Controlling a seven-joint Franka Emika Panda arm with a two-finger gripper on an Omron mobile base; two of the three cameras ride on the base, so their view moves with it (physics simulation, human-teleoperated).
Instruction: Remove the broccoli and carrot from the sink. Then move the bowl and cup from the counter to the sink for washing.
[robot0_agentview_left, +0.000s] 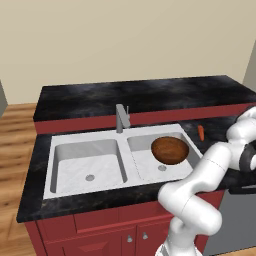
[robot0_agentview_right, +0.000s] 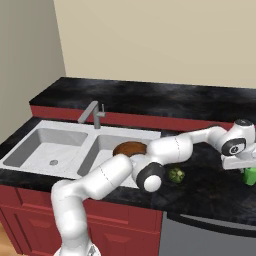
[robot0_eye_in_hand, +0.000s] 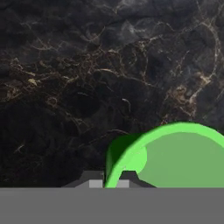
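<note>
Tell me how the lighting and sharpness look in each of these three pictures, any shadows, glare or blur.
Left base view: flat, even rendered light, soft shading inside the sink, no glare on the faucet. Right base view: the same even light, only a faint shadow under the broccoli. Hand view: the cup sits very close and its rim looks soft and blocky, while the counter shows no glare.

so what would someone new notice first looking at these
Probably the round reddish-brown wooden bowl sitting in the right basin of the white double sink, and the white arm stretched far right over the black stone counter. There the claw is shut on the rim of the bright green cup, with a small green broccoli floret nearby.
</note>
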